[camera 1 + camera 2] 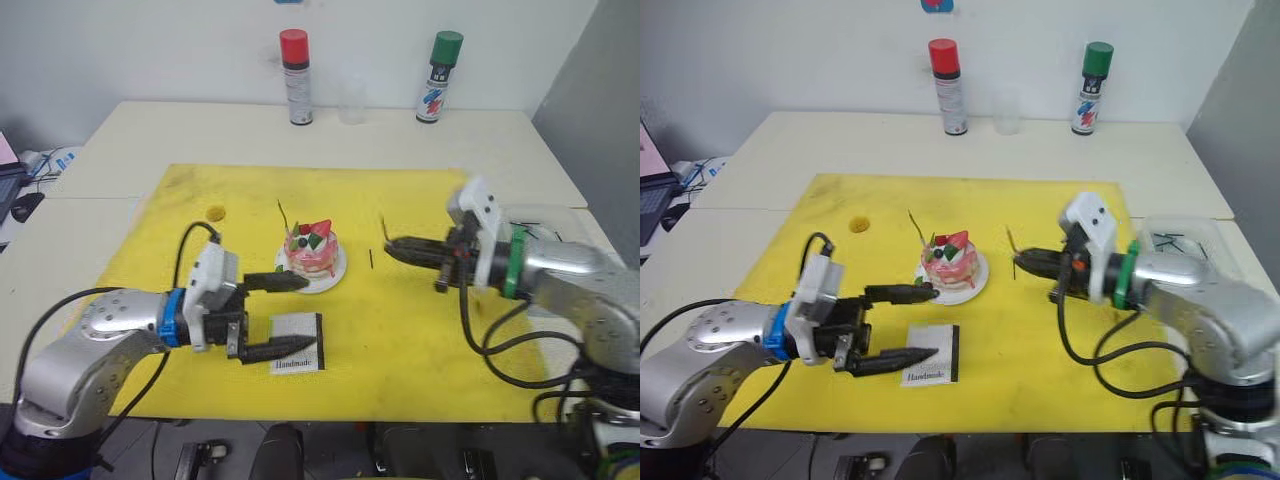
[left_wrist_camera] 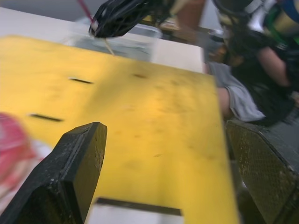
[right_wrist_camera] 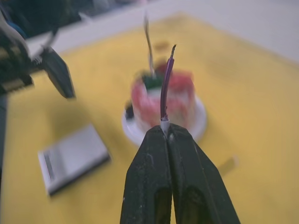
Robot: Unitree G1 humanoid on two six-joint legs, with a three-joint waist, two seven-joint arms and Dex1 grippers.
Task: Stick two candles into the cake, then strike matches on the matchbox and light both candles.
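On the yellow mat: the cake (image 1: 312, 251), pink and white with red and green bits on top, sits on its small white plate (image 1: 336, 275) near the mat's middle.
Candle in the cake: one thin stick (image 1: 283, 216) rises from the cake's top on the robot's left side, tilted slightly (its colour is hard to tell).
Candle in the gripper: the second candle (image 3: 166, 84) stands up from the tips of the right gripper (image 3: 167, 133), its pale lower end pinched between the fingers, its upper part dark reddish-purple with a short wick.
Right gripper: fingers closed together on that candle, held above the mat to the robot's right of the cake and apart from it, pointing toward it.
Matches: a short black stick (image 1: 371, 259) lies on the mat between the cake and the right gripper; the left wrist view shows two such dark sticks (image 2: 45, 117) on the mat.
Matchbox: the white box (image 1: 298, 343) with "Handmade" printed on it lies flat on the mat, in front of the cake.
Left gripper (image 1: 296, 314): spread wide and empty, one finger beside the plate's edge, the other over the matchbox.
Mat (image 1: 420, 330): lies on a pale table (image 1: 200, 130).
Far table edge: a red-capped spray can (image 1: 295, 77), a green-capped spray can (image 1: 439, 77) and a clear cup (image 1: 351, 103) between them.
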